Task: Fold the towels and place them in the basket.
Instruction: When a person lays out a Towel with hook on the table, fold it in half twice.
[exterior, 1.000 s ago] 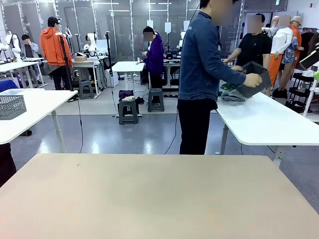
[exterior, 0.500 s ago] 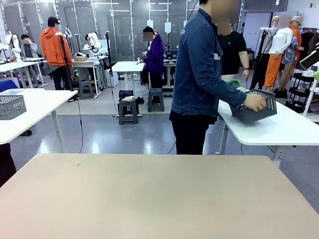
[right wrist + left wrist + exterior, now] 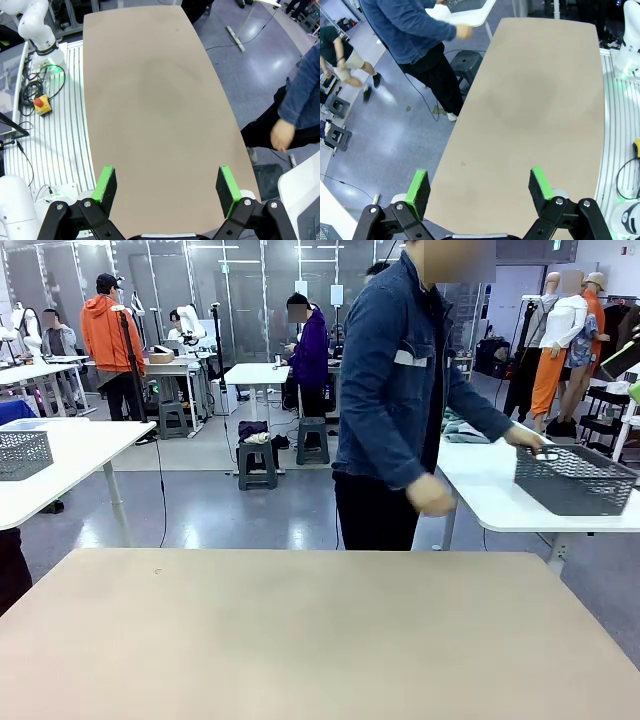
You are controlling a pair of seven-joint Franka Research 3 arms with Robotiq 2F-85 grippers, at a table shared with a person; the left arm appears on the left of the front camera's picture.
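Basket (image 3: 575,480) stands on a side table (image 3: 490,485), a person's hand (image 3: 527,437) at its rim. Left gripper (image 3: 479,182) and right gripper (image 3: 170,182) hang spread, empty. Setup step, I judge; towels must arrive next.

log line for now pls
left gripper: open | right gripper: open | basket: on white side table, person's hand on rim

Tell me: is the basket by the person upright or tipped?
Upright: the basket sits level on the white table, opening upward, the person's hand at its rim.
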